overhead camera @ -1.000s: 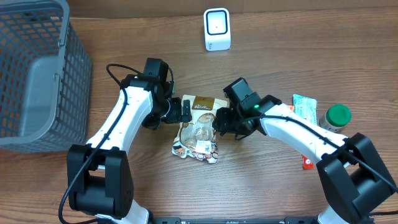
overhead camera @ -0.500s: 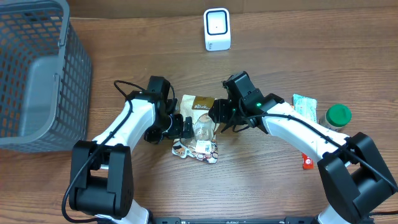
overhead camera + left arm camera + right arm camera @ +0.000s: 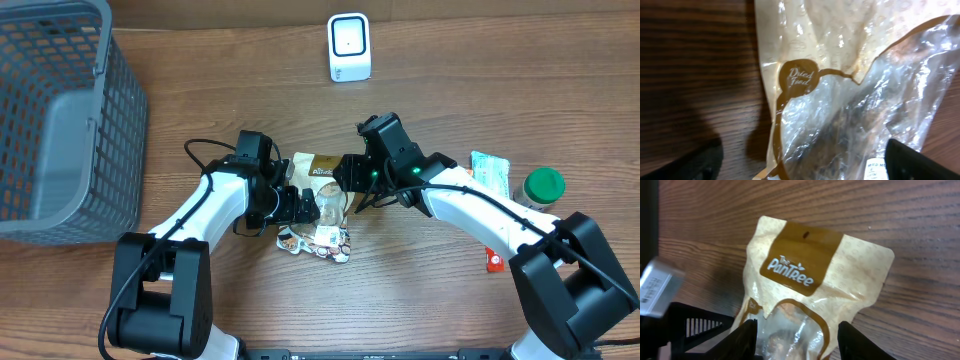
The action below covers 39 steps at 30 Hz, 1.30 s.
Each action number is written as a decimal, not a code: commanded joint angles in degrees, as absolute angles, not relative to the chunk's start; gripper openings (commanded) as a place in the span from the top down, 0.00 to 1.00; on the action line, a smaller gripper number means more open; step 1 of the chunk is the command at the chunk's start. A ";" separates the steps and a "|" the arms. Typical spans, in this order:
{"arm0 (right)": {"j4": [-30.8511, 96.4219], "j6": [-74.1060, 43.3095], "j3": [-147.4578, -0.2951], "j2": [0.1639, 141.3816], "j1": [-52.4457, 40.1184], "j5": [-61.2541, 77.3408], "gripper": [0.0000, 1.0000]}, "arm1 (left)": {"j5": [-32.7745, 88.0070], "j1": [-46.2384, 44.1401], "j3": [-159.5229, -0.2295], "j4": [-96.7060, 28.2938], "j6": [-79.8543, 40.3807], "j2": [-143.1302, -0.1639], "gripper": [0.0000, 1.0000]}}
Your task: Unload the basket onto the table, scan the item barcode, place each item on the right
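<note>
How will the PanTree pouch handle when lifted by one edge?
The pouch is thin, crinkled film, so it will probably flop and fold. Its glossy clear window looks slippery; a grip may slide. It lies flat with little bulk, so likely light.

**Six Items and Two Arms on the Table**

One snack pouch (image 3: 322, 168). Left of the pouch, one grey basket (image 3: 120, 120). Behind the pouch, one white scanner (image 3: 349, 47). Right of the pouch, one green-lidded jar (image 3: 544, 186), one green packet (image 3: 490, 172) and one small red item (image 3: 493, 262). Two arms flank the pouch: left arm (image 3: 205, 200), right arm (image 3: 480, 205).
</note>
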<state>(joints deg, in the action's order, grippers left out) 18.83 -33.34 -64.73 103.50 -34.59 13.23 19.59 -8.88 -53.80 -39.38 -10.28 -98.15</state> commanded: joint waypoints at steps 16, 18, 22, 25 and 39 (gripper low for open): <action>16.95 -32.97 -64.05 108.60 -37.56 12.38 0.51 | 26.63 -9.04 -51.09 -39.13 -9.43 -100.07 0.14; 16.99 -33.82 -64.05 109.78 -38.00 11.25 0.51 | 26.68 -9.04 -51.09 -39.13 -9.43 -100.07 0.14; 16.93 -34.70 -64.05 112.44 -38.24 10.33 0.51 | 27.38 -9.04 -51.09 -39.59 -9.45 -100.07 0.15; 17.23 -36.25 -64.05 113.43 -38.24 10.59 0.51 | 27.90 -9.04 -51.09 -40.01 -9.43 -100.07 0.16; 17.67 -36.40 -64.05 113.45 -38.24 12.71 0.51 | 28.14 -9.04 -51.09 -39.97 -9.45 -100.07 0.16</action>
<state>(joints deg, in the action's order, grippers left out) 16.78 -36.03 -64.51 111.55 -37.91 12.27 27.90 -8.88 -52.73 -39.64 -10.26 -98.48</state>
